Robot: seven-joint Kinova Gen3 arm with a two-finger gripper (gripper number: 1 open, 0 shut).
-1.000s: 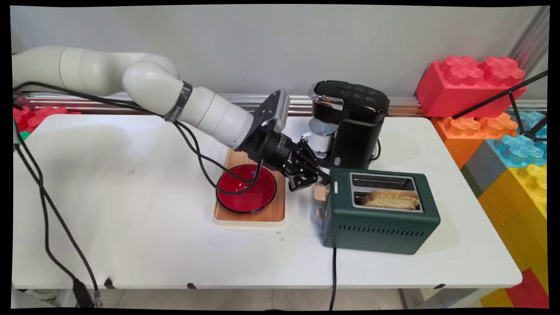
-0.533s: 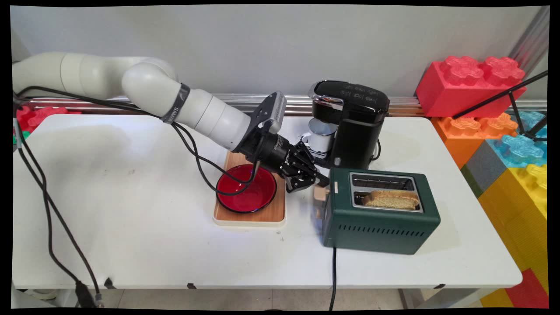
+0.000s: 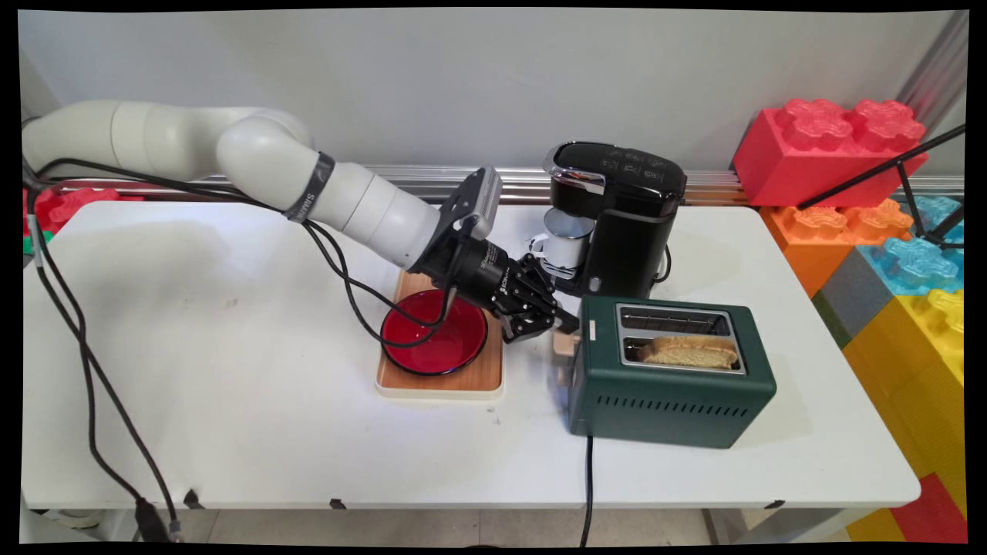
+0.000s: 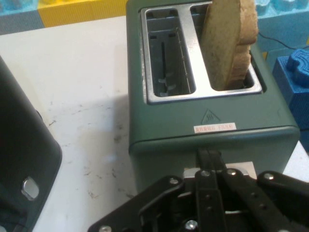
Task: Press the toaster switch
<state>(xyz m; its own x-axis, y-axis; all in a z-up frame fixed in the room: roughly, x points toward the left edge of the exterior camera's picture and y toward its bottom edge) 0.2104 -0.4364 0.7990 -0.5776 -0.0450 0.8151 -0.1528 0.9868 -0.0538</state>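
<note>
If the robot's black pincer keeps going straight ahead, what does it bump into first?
Probably the dark green metal toaster: the black pincer points at its end wall, right by the pale lever knob, and may be touching it already.

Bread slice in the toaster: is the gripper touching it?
Apart. The main view shows the gripper at the toaster's lever end, with the toaster's top between it and the bread slice standing in the near slot.

Green toaster [image 3: 671, 385] holding bread [image 3: 688, 351] — coffee maker [image 3: 624, 220] behind.
</note>
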